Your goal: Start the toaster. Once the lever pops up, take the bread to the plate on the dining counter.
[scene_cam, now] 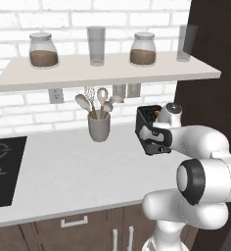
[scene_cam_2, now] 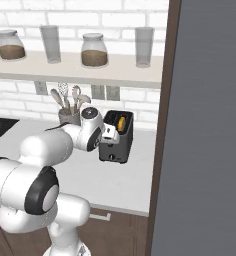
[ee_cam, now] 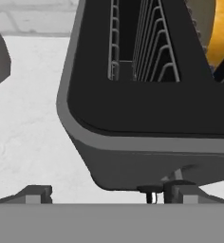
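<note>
The black toaster (scene_cam_2: 119,142) stands on the pale worktop (scene_cam: 73,171) next to the tall dark cabinet. A yellowish bread (scene_cam_2: 121,123) slice stands in its far slot and shows as a yellow edge, the bread (ee_cam: 222,33), in the hand view. My gripper (ee_cam: 107,194) is open and hangs at the toaster's (ee_cam: 147,118) near end, about level with its lever. A small dark lever (ee_cam: 151,192) sits close to the right fingertip (ee_cam: 180,192). Nothing is between the fingers. The plate and the dining counter are out of view.
A grey utensil cup (scene_cam: 99,126) with spoons stands left of the toaster. Above hangs a shelf (scene_cam: 107,73) with jars and glasses. A black cooktop (scene_cam: 5,169) lies at the far left. The tall dark cabinet (scene_cam_2: 210,125) walls off the right side.
</note>
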